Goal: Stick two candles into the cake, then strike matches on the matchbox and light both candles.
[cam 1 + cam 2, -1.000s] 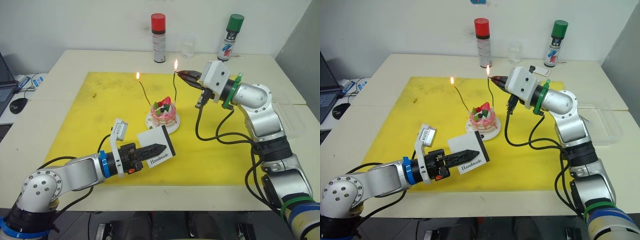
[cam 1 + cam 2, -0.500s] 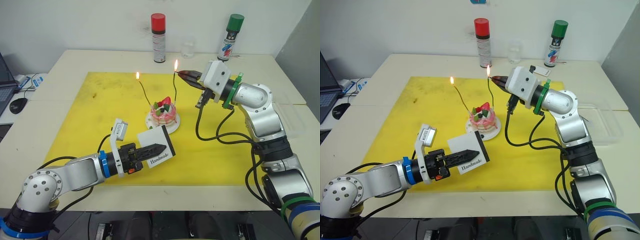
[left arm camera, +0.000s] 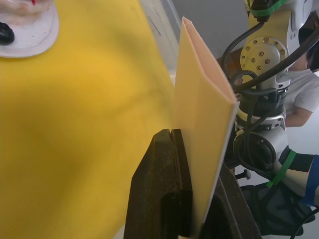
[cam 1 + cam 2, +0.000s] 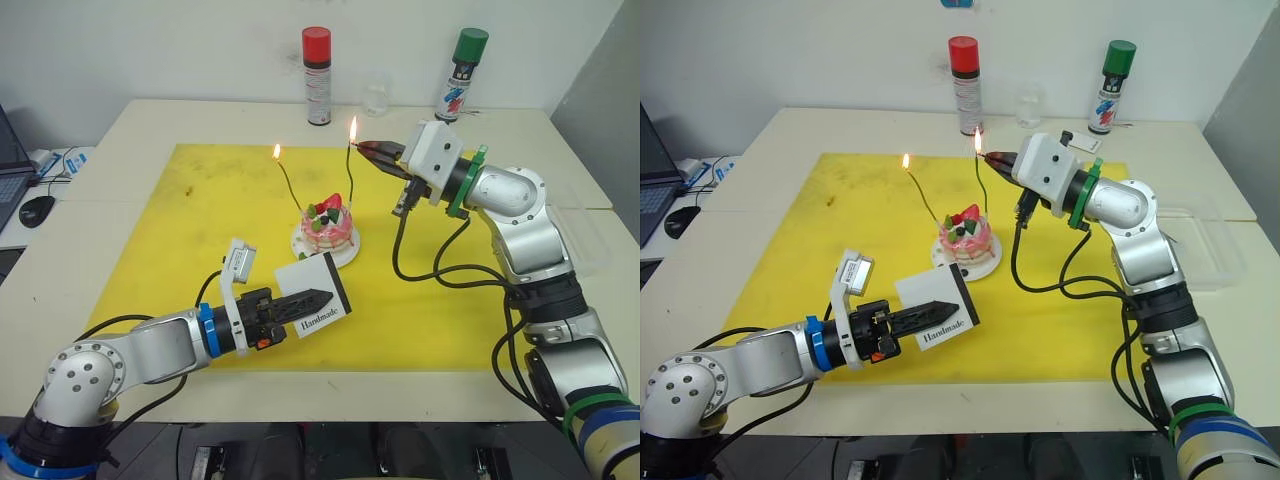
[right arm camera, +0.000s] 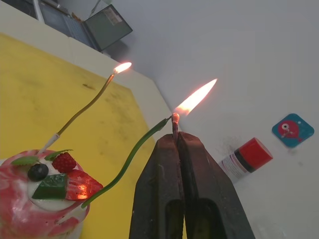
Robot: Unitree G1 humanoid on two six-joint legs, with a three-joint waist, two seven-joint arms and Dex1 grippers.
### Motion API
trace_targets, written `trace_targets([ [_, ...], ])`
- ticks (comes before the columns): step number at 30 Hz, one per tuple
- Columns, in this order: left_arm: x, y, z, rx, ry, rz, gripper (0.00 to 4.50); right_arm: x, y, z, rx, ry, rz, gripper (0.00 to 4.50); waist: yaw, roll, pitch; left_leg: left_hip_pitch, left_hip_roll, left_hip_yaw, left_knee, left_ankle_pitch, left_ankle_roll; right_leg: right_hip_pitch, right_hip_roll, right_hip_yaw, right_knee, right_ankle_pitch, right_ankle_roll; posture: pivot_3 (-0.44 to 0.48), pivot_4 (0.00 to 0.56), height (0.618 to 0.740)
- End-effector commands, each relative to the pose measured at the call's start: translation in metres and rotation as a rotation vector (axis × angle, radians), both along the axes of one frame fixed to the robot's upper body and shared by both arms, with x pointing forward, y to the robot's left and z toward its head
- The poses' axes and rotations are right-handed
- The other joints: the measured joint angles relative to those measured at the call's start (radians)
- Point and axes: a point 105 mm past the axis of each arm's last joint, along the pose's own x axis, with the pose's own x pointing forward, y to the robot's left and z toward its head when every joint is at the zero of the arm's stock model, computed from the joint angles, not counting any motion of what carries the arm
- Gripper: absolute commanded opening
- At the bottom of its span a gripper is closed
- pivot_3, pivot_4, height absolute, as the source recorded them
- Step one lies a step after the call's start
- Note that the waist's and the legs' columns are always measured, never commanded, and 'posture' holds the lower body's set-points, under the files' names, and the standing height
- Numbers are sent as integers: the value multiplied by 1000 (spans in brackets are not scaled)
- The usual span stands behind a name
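The cake (image 4: 328, 227), on its small white plate (image 4: 346, 254), is seen near the middle of the yellow mat (image 4: 180, 220) that is spread over the desk (image 4: 120, 130). Two candles are planted in its top, and both are lit: the left candle (image 4: 287, 184) leans toward the mat's far left corner, while the right candle (image 4: 351, 172) rises nearly upright. The right gripper (image 5: 175, 144) is held at the flame of the right candle, its jaws pressed together on a short burning match (image 5: 175, 121) whose tip meets the wick. The left gripper (image 4: 318, 296) is held above the mat's near edge, in front of the cake, its jaws pinched on the matchbox (image 4: 313, 291), which is kept roughly flat and clear of the mat. A red-capped spray can (image 4: 317, 75) and a green-capped spray can (image 4: 460, 73) stand along the desk's far edge.
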Motion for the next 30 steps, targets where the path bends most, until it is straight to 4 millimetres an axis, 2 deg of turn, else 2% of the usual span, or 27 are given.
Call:
trace_targets([
  [1, -5, -5, 7, -13, -34, -22, 0, -3, -6, 10, 17, -37, -11, 42, 0, 0, 0, 0, 0, 0, 0, 0, 0, 0, 0, 0, 0, 0, 0, 0, 150, 740],
  [7, -5, -5, 7, -13, -35, -22, 0, -1, -15, 7, 22, -21, -45, 42, 0, 0, 0, 0, 0, 0, 0, 0, 0, 0, 0, 0, 0, 0, 0, 0, 150, 740],
  [10, -5, -5, 6, -14, -33, -23, 0, 1, -33, 2, 37, 7, -110, 42, 3, 0, 0, 0, 0, 0, 0, 0, 0, 0, 0, 0, 0, 0, 0, 0, 150, 740],
  [14, -6, -7, 6, -25, -32, -23, 0, 6, -78, -23, 86, 102, -300, 42, 6, 0, 0, -1, 0, 0, 0, 0, 0, 0, 0, 0, -1, 0, 0, 0, 150, 740],
  [16, -5, -9, 5, -31, -32, -27, 0, 10, -108, -35, 103, 123, -434, 42, 5, 0, 0, -1, 0, 1, 0, 0, 0, 0, -1, 0, -1, 0, 0, 0, 150, 740],
  [18, -5, -10, 3, -34, -32, -31, 0, 15, -140, -43, 153, 140, -597, 42, 3, 0, 0, 0, 0, 1, 0, 0, 0, 0, 0, 1, -1, 0, 0, 0, 150, 740],
  [19, -4, -11, 2, -35, -32, -31, 0, 16, -148, -45, 171, 147, -639, 42, 3, 0, 0, 0, 0, 1, 0, 0, 0, 0, 0, 1, 0, 0, 0, 0, 150, 740],
  [22, -2, -14, 1, -46, -35, -29, 0, 19, -192, -54, 261, 198, -876, 42, -3, 0, 0, 0, 0, 2, 0, 0, 0, 0, 0, 2, 0, 0, 0, 0, 150, 740],
  [24, -2, -16, 1, -53, -38, -33, 0, 20, -209, -58, 298, 228, -971, 42, -3, 0, 0, 0, 0, 2, 0, 0, 0, 0, 0, 2, 0, 0, 0, 0, 150, 740],
  [30, -1, -19, 3, -63, -47, -29, 0, 24, -243, -71, 364, 302, -1150, 42, -3, 0, 0, 0, 0, 2, 0, 0, 0, 0, 0, 2, 0, 0, 0, 0, 150, 740],
])
